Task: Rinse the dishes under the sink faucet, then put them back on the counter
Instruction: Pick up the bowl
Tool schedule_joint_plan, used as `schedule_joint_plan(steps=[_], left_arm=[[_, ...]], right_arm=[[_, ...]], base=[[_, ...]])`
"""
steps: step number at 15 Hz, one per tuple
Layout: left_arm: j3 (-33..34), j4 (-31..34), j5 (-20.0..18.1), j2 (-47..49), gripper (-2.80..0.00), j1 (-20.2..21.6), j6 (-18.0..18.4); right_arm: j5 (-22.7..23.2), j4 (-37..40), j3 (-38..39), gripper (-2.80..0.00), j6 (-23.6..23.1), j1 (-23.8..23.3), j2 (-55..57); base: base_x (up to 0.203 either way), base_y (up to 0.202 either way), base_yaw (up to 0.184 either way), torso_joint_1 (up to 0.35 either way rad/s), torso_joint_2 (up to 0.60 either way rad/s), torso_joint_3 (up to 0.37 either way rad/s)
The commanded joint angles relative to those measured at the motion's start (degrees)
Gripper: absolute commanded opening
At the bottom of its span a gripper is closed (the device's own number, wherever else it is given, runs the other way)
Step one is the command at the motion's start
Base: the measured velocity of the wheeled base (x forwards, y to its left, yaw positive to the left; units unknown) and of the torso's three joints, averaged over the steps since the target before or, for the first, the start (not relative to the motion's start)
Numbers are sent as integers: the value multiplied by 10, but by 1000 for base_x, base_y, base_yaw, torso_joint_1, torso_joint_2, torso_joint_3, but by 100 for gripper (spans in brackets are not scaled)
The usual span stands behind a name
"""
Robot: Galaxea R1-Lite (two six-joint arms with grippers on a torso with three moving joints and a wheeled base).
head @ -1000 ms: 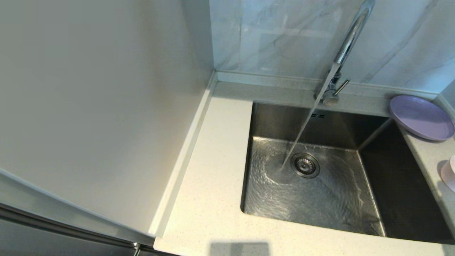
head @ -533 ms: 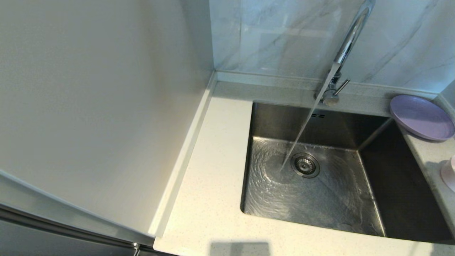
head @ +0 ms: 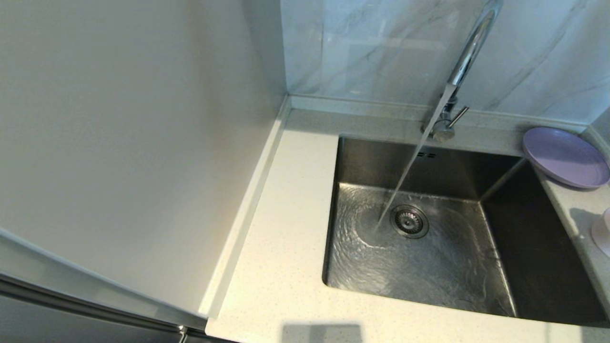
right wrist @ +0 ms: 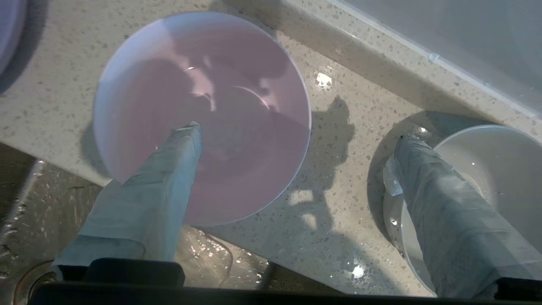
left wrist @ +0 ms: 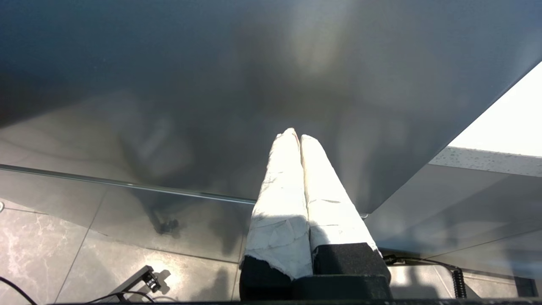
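While water runs from the tall chrome gooseneck faucet [head: 469, 52] into the square steel sink [head: 419, 257], the right gripper [right wrist: 292, 161] hangs wide open over the pale pink round bowl [right wrist: 203, 114] on the speckled counter [right wrist: 338, 127] at the sink's right. Judging by this, pickup is starting; next, straddle the rim and close.

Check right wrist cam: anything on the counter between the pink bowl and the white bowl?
Nothing: between the pink bowl and the white bowl, the right wrist view shows only bare counter with water drops and shadows.
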Motion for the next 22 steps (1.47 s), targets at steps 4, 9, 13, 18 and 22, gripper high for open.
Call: schedule_joint_plan(steps=[4, 9, 13, 18, 22], left_arm=[[0, 0, 0, 0, -280, 0, 0], [0, 0, 0, 0, -280, 0, 0], [0, 0, 0, 0, -280, 0, 0], [0, 0, 0, 0, -280, 0, 0], [0, 0, 0, 0, -280, 0, 0]], right_arm=[[1, 0, 0, 0, 16, -1, 39], [18, -12, -4, 0, 16, -1, 60], [19, -28, -8, 0, 14, -1, 69], [24, -28, -7, 0, 14, -1, 83], [33, -28, -7, 0, 14, -2, 91]], base=[[0, 0, 0, 0, 0, 0], [0, 0, 0, 0, 0, 0], [0, 0, 0, 0, 0, 0], [0, 0, 0, 0, 0, 0], [0, 0, 0, 0, 0, 0]])
